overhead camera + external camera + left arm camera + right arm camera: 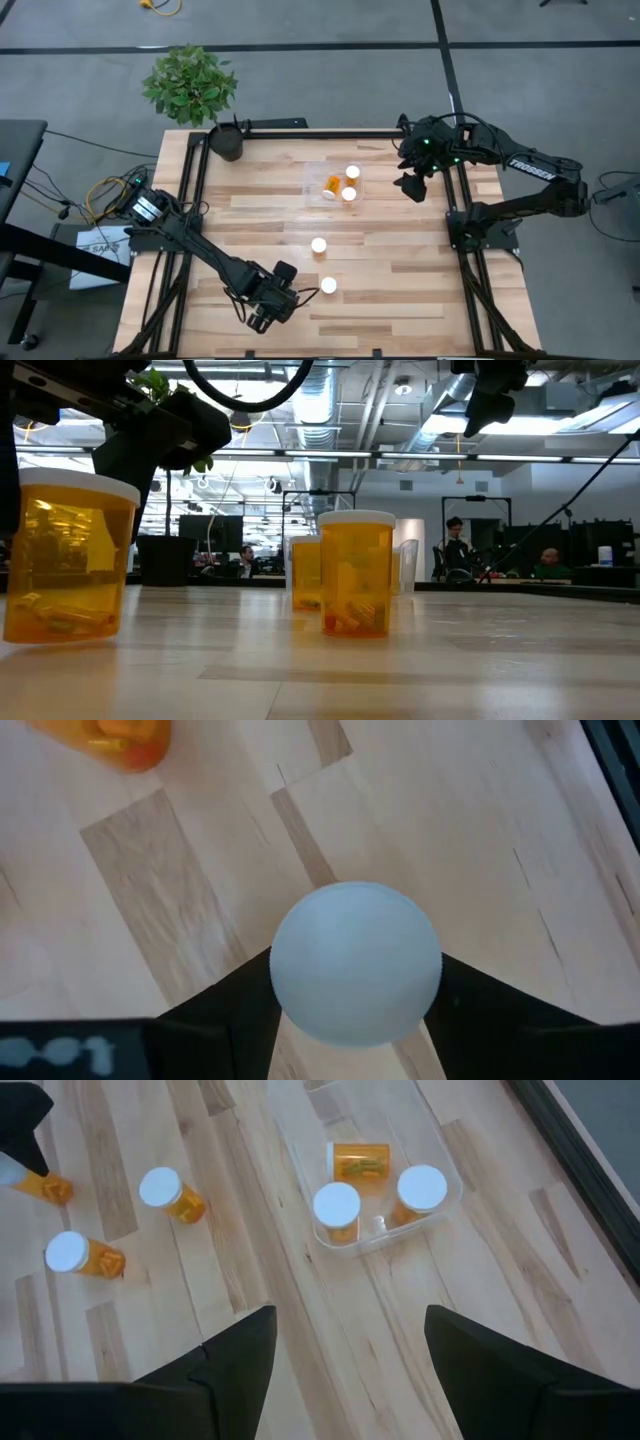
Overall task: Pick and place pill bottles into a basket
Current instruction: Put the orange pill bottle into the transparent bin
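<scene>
**Three bottles in basket, three still out**

Wood-plank desk (400, 290) on a black frame, grey floor around it, potted plant (192, 85) at the far left corner. Low view looks into an open office with people seated well behind.

Count: six pill bottles. Three sit in the clear basket (318, 181) at the far centre of the desk: two upright (352, 173) (349, 194), one on its side (332, 185). Two more stand upright on bare wood nearer the front (319, 245) (328, 286), apart from each other. Sixth bottle (356, 963) is in the left pincer (268, 310) at the near-left part of the desk, fingers (215, 1020) closed on either side of it, white cap facing the wrist camera.

Right pincer (345, 1345) hangs spread wide above the desk's far right, beside the basket, holding nothing.

Room: wide bare wood across the right half and front edge; basket has open desk on all sides.
</scene>
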{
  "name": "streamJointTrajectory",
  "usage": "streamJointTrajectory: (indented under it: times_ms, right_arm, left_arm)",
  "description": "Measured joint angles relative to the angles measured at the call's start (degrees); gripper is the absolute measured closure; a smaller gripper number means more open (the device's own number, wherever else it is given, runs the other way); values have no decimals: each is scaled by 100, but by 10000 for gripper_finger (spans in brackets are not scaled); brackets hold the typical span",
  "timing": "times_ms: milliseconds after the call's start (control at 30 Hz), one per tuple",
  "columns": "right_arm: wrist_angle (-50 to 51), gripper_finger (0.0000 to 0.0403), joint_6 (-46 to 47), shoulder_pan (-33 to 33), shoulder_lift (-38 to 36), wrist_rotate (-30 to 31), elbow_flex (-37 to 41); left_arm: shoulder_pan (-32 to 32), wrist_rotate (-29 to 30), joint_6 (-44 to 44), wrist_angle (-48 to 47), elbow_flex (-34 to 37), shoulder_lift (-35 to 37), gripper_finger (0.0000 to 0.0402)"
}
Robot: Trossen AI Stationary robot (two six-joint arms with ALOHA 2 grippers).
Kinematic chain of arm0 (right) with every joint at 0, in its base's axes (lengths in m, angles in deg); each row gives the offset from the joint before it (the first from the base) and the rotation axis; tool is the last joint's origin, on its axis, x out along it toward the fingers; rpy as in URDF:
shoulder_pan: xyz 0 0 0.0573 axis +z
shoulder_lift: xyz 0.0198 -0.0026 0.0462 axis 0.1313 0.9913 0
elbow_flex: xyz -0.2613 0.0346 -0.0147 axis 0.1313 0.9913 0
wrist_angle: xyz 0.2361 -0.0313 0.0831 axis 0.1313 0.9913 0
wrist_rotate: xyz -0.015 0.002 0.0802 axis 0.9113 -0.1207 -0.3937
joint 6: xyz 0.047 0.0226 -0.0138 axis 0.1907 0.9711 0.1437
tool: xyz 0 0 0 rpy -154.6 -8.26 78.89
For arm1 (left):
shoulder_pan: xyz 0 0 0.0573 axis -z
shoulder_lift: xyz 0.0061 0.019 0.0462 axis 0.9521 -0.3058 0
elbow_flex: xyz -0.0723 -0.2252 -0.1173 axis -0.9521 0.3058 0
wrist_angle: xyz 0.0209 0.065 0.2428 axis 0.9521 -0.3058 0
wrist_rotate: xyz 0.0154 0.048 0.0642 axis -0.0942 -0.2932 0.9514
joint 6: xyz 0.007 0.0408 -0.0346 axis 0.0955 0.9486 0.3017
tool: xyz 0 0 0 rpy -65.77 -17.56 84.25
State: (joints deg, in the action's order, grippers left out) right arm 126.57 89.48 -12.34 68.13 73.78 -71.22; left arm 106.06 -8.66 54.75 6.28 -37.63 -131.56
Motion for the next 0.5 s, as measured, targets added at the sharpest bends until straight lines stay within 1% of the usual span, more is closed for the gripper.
streamJointTrajectory:
  times_ms: [267,500]
  right_arm:
    - [37,153,-38,-2,0,-4,0]
    - [45,153,-73,-1,0,-19,0]
  left_arm:
    - [-41,50,-98,-34,-148,7,203]
    - [-163,250,-88,-679,-505,29,203]
